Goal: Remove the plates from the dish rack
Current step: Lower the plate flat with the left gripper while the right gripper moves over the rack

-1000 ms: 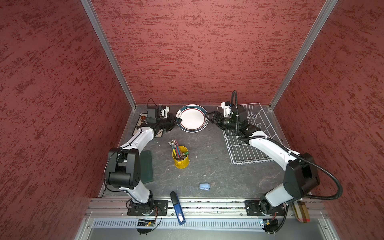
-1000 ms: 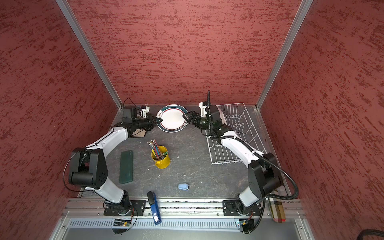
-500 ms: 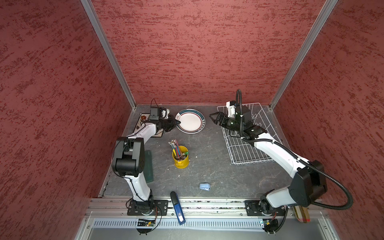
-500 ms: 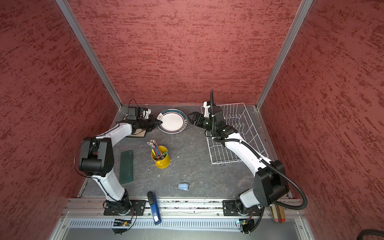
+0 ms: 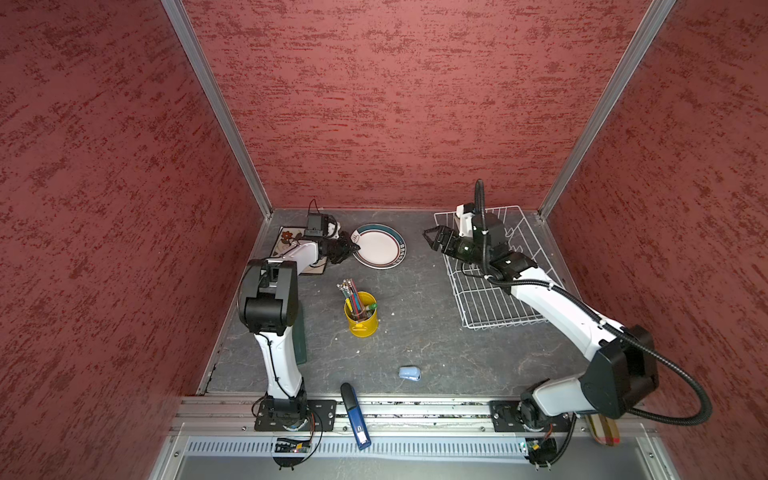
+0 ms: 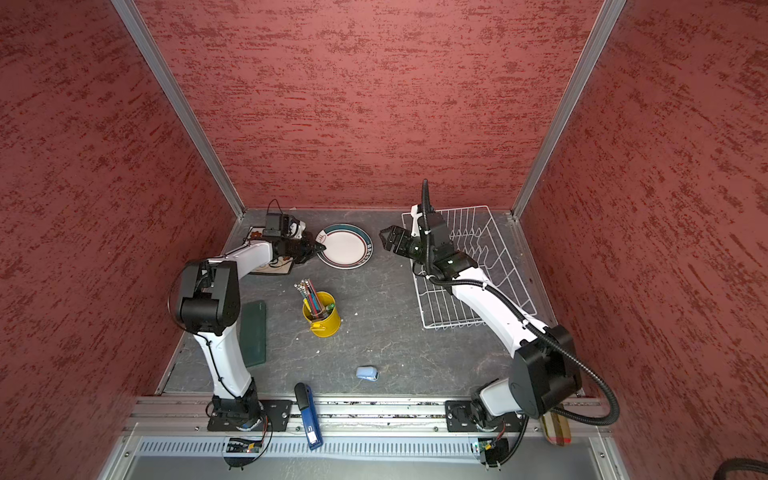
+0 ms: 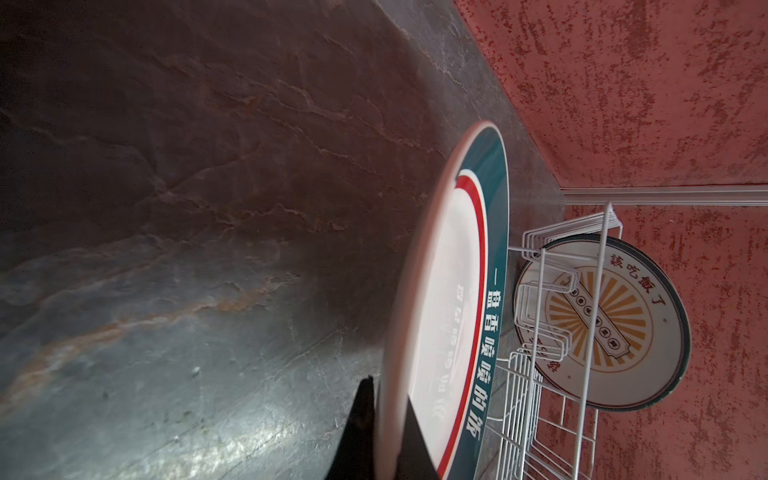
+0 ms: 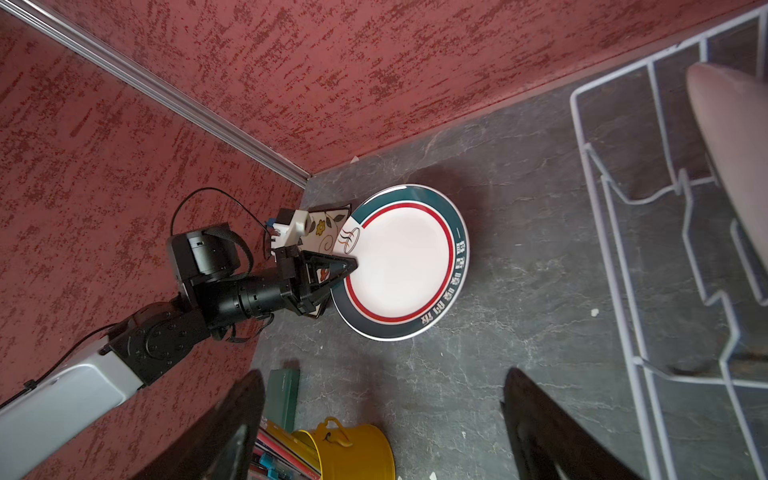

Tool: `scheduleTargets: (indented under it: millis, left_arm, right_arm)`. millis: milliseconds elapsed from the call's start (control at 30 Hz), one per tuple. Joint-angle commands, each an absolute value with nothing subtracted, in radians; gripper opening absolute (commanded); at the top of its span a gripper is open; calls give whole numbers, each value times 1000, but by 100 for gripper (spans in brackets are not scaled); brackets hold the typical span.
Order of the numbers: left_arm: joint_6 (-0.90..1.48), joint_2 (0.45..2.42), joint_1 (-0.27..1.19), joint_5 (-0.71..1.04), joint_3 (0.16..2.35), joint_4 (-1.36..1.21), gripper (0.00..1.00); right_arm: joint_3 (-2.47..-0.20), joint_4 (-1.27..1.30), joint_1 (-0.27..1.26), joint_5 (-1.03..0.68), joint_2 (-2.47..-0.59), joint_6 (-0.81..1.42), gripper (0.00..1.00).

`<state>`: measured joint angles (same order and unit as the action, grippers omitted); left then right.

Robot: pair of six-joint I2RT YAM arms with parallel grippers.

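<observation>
While the left fingers [image 8: 330, 270] are clamping the rim of the round plate [image 5: 380, 246] with the teal band and red ring, that plate is sitting outside the dish rack [image 5: 486, 299], low over the surface [image 5: 415, 345]. Whether it is lying fully flat cannot be told. Reading both top views as a dial centred on the yellow cup [image 5: 361, 318], the round plate is lying at about 12 o'clock. The square flowered plate [image 5: 286, 240] is lying at about 11 o'clock, partly under the left arm and just beside the round one. The rack is sitting at about 2 o'clock. The right fingers [image 8: 237, 432] are standing spread wide and grasping nothing. They are hanging above the surface at about 1 o'clock, between the round plate and the rack. A sunburst plate [image 7: 615, 332] is standing upright among the rack's prongs, showing in the left wrist view beyond the held plate.
</observation>
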<state>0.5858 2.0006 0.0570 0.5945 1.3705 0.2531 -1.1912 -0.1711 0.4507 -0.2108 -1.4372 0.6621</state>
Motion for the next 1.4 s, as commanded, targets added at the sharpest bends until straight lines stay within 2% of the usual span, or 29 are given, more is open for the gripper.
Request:
scheduleTargets:
  millis: [0,1067,1367]
  left_arm:
    - [570,2019,65,600,1408,228,0]
    - [597,2132,67,608,1439,187,0]
    - [597,2128,67,608,1439,198,20]
  right_arm:
    - [-1180,-191,446,-172,-1401,638,91]
    - [-1150,-202,446,-145,-1389,631,91]
    - [-1146,-208,446,-139,-1385,629,91]
